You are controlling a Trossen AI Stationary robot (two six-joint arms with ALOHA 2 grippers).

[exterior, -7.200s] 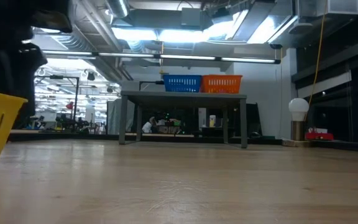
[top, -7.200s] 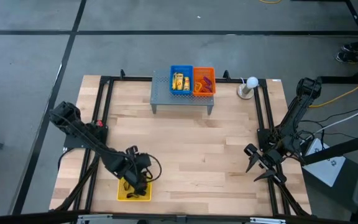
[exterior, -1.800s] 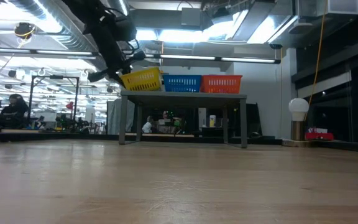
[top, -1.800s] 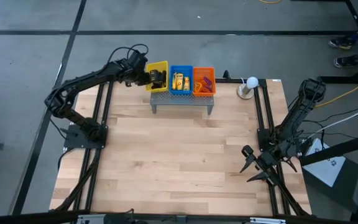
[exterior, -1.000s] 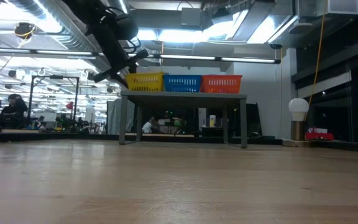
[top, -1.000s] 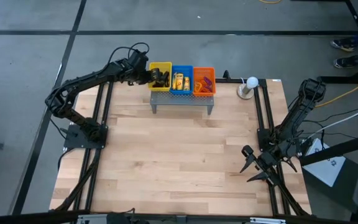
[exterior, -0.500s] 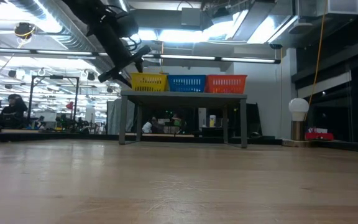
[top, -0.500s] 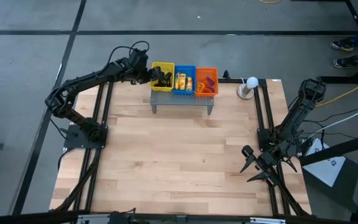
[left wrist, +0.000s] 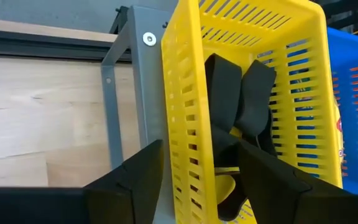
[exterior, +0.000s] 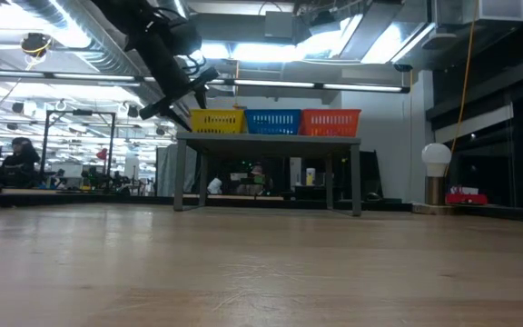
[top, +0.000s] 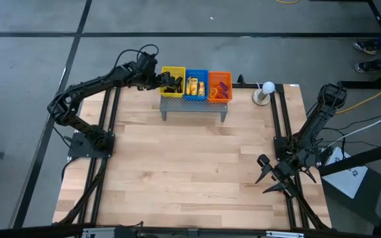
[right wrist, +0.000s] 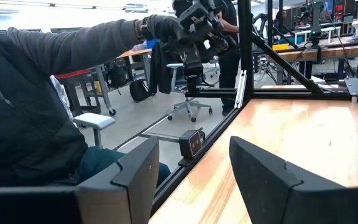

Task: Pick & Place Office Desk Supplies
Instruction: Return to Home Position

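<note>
At the high view's lower right, the right gripper (top: 264, 176) hovers above the table (top: 190, 165), fingers spread and empty. At upper centre, the grey shelf (top: 194, 106) carries three baskets: black clips (left wrist: 238, 99) in the yellow basket (top: 172, 69), yellow packets (top: 192, 86) in the blue basket (top: 195, 72), thin loops (top: 219, 86) in the orange basket (top: 219, 73). The left gripper (top: 165, 80) straddles the yellow basket's outer wall, fingers spread.

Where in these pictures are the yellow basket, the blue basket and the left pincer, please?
yellow basket (exterior: 217, 122), low view, slatted side wall.
blue basket (exterior: 272, 122), low view, slatted side wall.
left pincer (left wrist: 199, 149), left wrist view, midway between its open fingertips, astride the yellow basket's wall.
</note>
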